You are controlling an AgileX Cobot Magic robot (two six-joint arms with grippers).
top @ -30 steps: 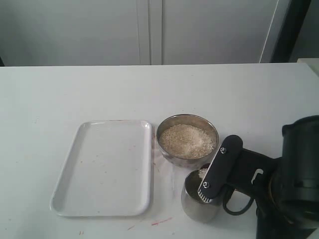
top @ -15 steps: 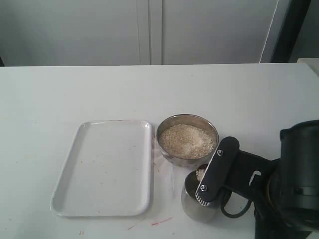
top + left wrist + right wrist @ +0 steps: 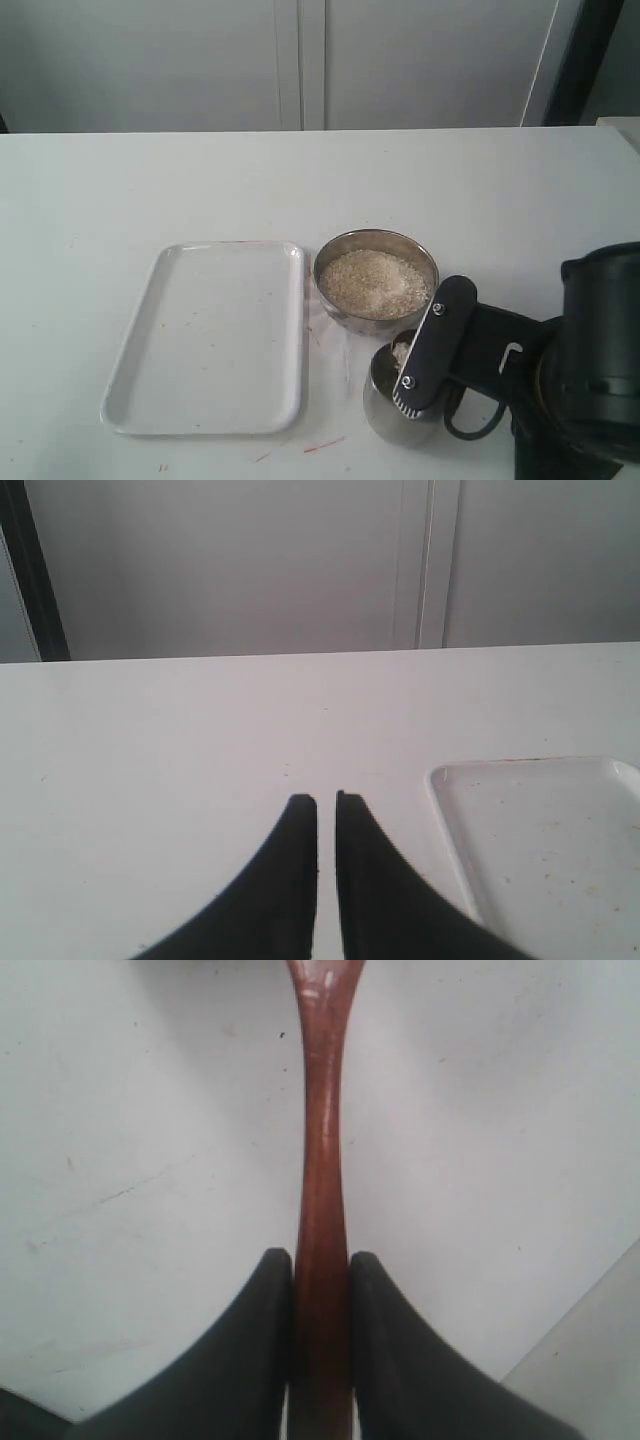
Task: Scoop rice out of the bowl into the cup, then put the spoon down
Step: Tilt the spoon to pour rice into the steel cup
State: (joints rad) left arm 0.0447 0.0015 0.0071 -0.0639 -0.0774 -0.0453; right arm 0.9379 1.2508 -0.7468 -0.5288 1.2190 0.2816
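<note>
The shiny steel bowl [image 3: 330, 295] stands right of the tray and holds a heap of pale rice [image 3: 375, 283]. Just in front of it is the small steel cup [image 3: 385, 415], partly covered by my right gripper [image 3: 420, 350]. That gripper [image 3: 322, 1255] is shut on the reddish-brown spoon's handle [image 3: 322, 1150]. The spoon's oval end [image 3: 402, 350] carries a little rice and hangs over the cup's mouth. In the right wrist view the spoon's bowl runs out of frame. My left gripper [image 3: 326, 798] is slightly open, holds nothing and hovers over bare table beside the tray.
A white rectangular tray [image 3: 210, 335] lies left of the bowl; its corner [image 3: 540, 860] shows in the left wrist view. The table [image 3: 200, 180] is white, with cabinet doors behind it. A red smear [image 3: 322, 443] marks the front edge.
My right gripper has barely moved, and the spoon's end is still over the cup. The bowl, cup and tray have not moved.
</note>
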